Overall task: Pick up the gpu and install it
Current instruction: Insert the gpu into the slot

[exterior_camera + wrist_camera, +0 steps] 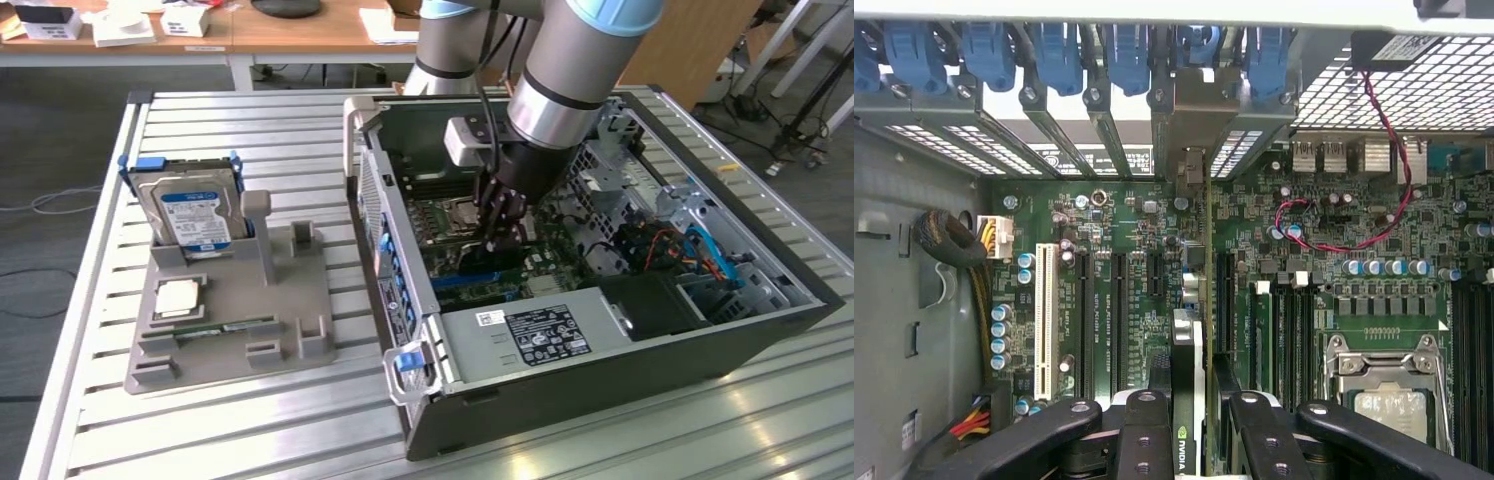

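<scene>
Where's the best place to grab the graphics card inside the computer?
Its upper long edge, from above, pinching the two flat faces. The graphics card stands on edge, thin, its lower edge facing the motherboard; the gripper pinches it that way.

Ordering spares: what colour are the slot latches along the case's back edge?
The slot latches are blue, best seen in the wrist view.
</scene>
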Available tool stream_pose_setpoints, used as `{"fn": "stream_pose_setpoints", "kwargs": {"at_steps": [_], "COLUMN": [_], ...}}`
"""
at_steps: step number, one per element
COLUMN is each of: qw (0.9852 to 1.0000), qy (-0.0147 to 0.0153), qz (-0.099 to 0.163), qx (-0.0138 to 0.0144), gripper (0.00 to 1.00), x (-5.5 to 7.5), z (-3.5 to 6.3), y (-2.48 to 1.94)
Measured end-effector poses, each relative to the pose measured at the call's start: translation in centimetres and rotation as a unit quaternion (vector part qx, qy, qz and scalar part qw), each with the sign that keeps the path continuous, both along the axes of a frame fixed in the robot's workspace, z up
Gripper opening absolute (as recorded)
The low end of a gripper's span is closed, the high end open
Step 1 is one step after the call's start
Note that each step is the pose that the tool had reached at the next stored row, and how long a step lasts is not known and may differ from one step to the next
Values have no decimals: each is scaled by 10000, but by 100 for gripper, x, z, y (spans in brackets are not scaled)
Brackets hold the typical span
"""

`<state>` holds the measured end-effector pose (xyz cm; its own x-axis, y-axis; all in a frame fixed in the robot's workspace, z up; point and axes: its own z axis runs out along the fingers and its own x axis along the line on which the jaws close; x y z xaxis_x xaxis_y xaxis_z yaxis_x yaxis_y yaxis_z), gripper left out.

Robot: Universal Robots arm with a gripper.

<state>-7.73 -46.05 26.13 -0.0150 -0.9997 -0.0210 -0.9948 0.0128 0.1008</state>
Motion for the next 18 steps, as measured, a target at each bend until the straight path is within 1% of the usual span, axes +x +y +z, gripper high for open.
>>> {"fn": "stream_pose_setpoints", "kwargs": {"at_steps": [5,18], "qw": [10000,10000], "qy": [16,17], "qz": [1,0], "qx": [1,1], "gripper": [27,27], "x": [1,0], "z": [0,-9], "y": [0,0]}}
